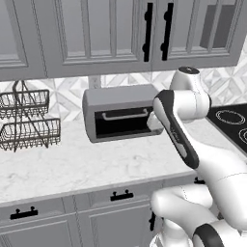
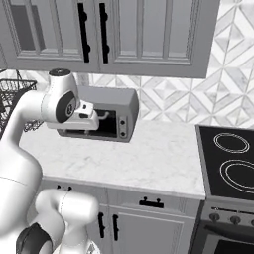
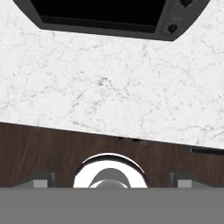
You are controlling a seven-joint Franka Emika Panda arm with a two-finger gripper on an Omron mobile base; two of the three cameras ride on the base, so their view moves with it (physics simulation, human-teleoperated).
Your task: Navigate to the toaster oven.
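A white marble counter (image 1: pixel 72 169) runs under grey wall cabinets (image 1: pixel 96 34). The toaster oven (image 1: pixel 120 113) sits at its back against the tiled wall, just beyond the arm's hand; from the hand camera its dark front (image 3: pixel 100 15) lies ahead, bare marble between. A wire basket rack (image 1: pixel 29 120) stands well to its left, the black cooktop (image 2: pixel 230 158) to its right. The fingers are apart.
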